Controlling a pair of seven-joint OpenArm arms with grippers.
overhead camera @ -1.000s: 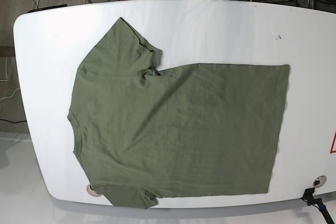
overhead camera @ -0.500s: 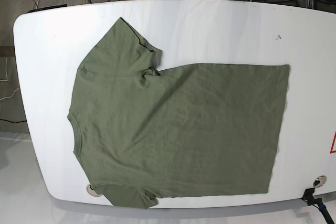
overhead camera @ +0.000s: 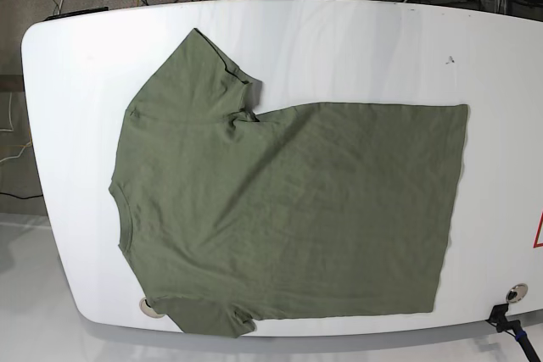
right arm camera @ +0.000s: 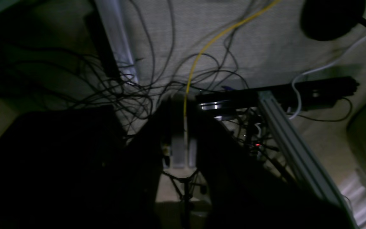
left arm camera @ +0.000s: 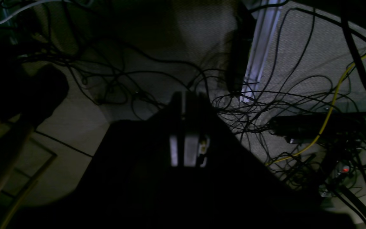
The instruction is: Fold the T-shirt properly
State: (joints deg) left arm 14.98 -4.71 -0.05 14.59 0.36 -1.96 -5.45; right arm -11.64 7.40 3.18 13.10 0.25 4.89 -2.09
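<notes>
The T-shirt (overhead camera: 280,209) lay flat and unfolded across the white table (overhead camera: 356,48), neckline toward the base view's left edge and hem toward its right. Both arms were off the table: the left gripper (left arm camera: 184,127) and the right gripper (right arm camera: 179,133) each hung over the cable-strewn floor (right arm camera: 249,44), jaws pressed together, holding nothing.

The olive-green T-shirt (overhead camera: 288,209) lies flat and unfolded on the white table (overhead camera: 356,48), neckline toward the table's left end, hem toward its right end.
</notes>
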